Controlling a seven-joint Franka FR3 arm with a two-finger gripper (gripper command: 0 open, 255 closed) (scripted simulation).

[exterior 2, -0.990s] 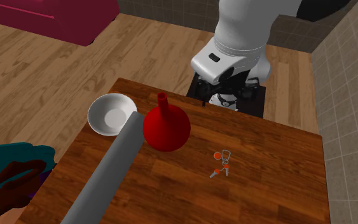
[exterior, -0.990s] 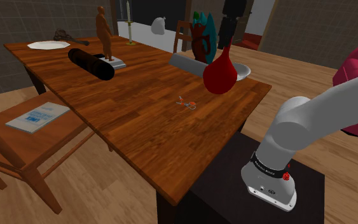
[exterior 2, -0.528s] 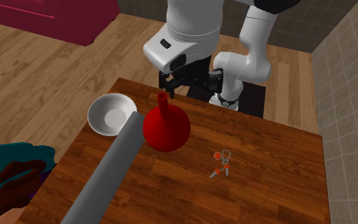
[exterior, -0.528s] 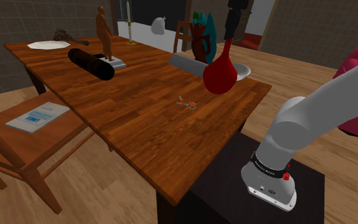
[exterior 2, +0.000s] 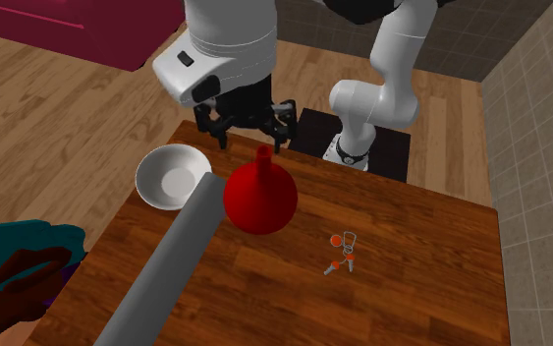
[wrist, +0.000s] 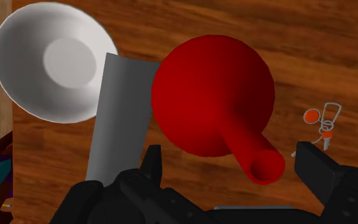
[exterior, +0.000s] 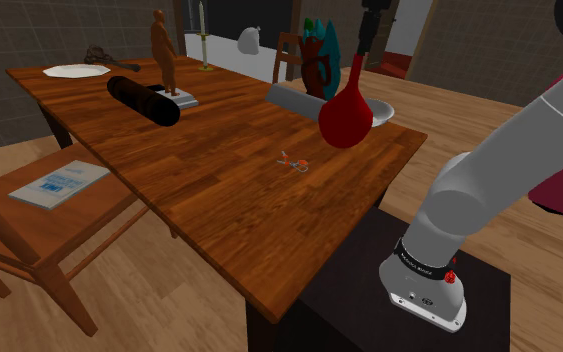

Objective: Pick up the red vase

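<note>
Shoulder view: finds the red vase [exterior: 346, 115] standing upright on the wooden bench [exterior: 219, 180], bulb just beside the white bowl [exterior: 385, 112] and on the bowl's side toward the grey roll [exterior: 291, 98]. Places the black pincer [exterior: 362, 50] high over the bowl's neighbour, right above the thin neck. Presumably lined up there because the neck is the one part slim enough to clasp.

Second exterior view: shows fingers [exterior 2: 223, 136] spread wide beside the bowl and above the bench edge, released, gripping nothing. Sets the bulb touching or all but touching the roll; cannot tell which. Adds a small keyring [exterior 2: 343, 253] well apart from the bowl, beyond the vase.

Wrist view: looks down at the neck's open mouth, sitting between the two fingers with a gap on each side, closer to one than the other. Not held, then. Likely kept this wide to clear the rim on the way down; probably needs a little centring before closing.
</note>
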